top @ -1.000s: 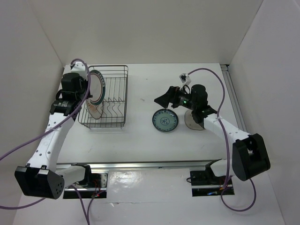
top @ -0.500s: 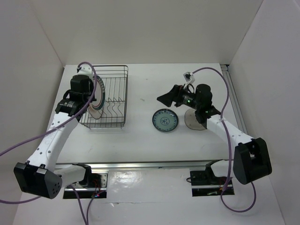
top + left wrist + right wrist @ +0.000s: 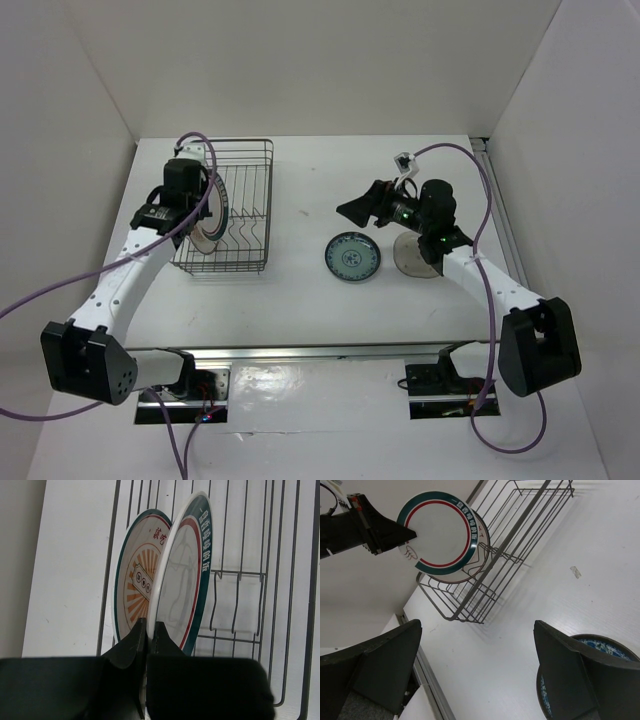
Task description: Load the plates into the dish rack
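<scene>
Left jaws, clamped on the green-rimmed plate (image 3: 177,580), have swung it into the dish rack (image 3: 250,215), upper left, nearly slotted; right jaws gape empty.

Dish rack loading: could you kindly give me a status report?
Left gripper shut on green-rimmed plate, upright at dish rack. Right gripper open, empty. Blue plate on table. Nothing blocking.
</scene>
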Motion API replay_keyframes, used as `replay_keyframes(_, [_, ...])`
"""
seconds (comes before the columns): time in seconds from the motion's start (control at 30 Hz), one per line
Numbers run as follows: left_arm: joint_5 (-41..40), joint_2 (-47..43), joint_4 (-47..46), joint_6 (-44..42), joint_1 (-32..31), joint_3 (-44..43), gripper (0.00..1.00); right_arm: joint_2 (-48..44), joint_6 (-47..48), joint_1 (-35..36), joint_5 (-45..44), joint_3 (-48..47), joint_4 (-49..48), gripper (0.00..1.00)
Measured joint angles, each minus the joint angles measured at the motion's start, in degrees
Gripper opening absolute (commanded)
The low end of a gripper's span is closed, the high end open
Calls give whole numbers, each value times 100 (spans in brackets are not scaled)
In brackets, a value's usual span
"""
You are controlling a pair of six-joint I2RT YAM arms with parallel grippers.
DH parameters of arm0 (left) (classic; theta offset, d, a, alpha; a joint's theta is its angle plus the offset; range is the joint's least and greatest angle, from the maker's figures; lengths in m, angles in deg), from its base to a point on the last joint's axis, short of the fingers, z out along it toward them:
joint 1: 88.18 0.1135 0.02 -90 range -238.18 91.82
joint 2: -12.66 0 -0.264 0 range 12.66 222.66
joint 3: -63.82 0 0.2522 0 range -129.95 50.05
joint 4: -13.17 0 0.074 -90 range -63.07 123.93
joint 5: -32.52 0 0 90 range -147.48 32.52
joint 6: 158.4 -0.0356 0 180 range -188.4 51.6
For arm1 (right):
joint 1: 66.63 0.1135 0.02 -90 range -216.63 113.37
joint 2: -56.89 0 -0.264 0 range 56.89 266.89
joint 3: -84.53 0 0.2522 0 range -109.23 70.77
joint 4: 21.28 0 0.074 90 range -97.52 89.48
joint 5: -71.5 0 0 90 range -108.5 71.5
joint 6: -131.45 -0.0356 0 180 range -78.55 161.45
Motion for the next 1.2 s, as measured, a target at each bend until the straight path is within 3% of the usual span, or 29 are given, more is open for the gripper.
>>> replay_keyframes(0.3, [175, 275, 111, 107, -17, -66, 5, -20, -17, -11, 17, 4, -72, 100])
replay_keyframes(0.43, [229, 332, 184, 109, -22, -66, 13, -20, -20, -48, 28, 7, -74, 100])
replay_keyframes(0.67, [472, 337, 164, 162, -42, -101, 46, -20, -15, -52, 26, 13, -72, 100])
replay_keyframes(0.8, [658, 284, 83, 240, -50, -129, 51, -20, -11, -52, -9, 13, -70, 100])
replay_keyframes(0.87, [785, 173, 85, 234, -50, -129, 70, -20, -7, -52, -94, 13, -39, 100])
replay_keyframes(0.93, [962, -28, 55, 227, -50, -129, 100, -28, 35, -52, -232, 13, 68, 100])
replay_keyframes(1.2, [2623, -1427, -605, 229, -50, -33, 100, -730, 308, -48, -1930, -7, 1934, 100])
